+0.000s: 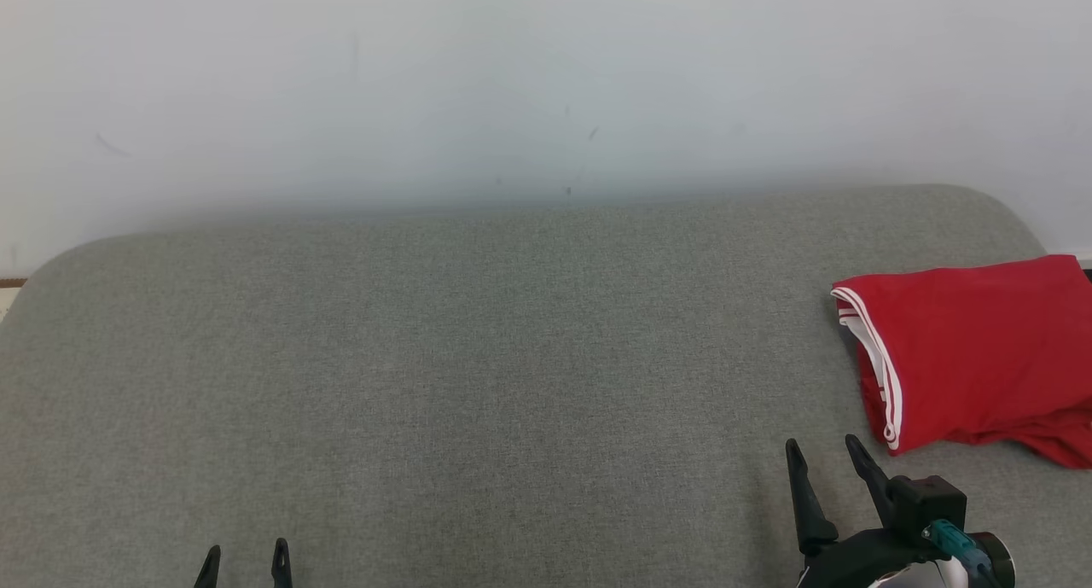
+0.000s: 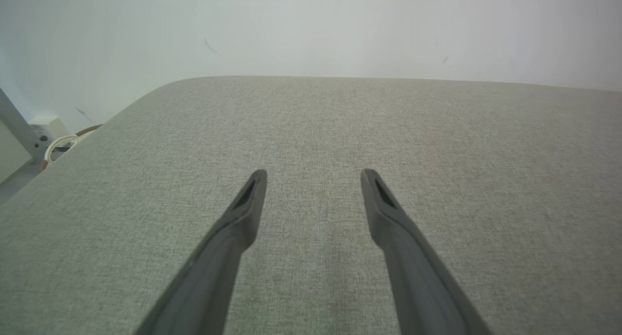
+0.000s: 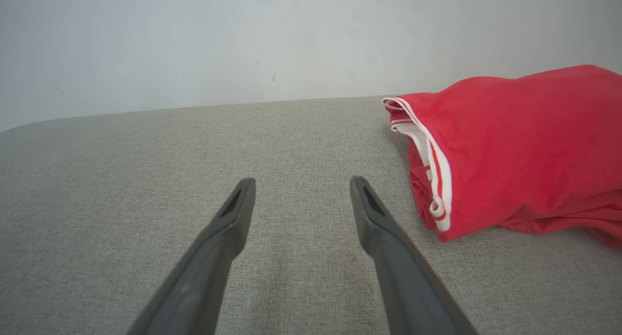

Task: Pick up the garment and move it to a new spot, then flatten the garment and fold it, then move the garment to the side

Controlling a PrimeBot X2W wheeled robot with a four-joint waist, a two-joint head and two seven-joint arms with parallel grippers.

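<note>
The garment [image 1: 972, 358] is red with white trim and lies folded in a compact stack at the far right of the grey cushioned surface [image 1: 478, 366]. In the right wrist view the garment [image 3: 520, 150] sits to the right of my fingers, its trimmed edge facing them. My right gripper [image 1: 823, 451] [image 3: 301, 182] stands open just left of and in front of the garment, apart from it and holding nothing. My left gripper [image 1: 246, 552] [image 2: 313, 173] is open at the lower left over bare fabric, far from the garment.
A pale wall [image 1: 546, 84] rises behind the surface. The surface's rounded left corner [image 2: 160, 89] shows in the left wrist view, with a white cable and a box [image 2: 56, 138] on the floor beyond it. The garment reaches the head view's right edge.
</note>
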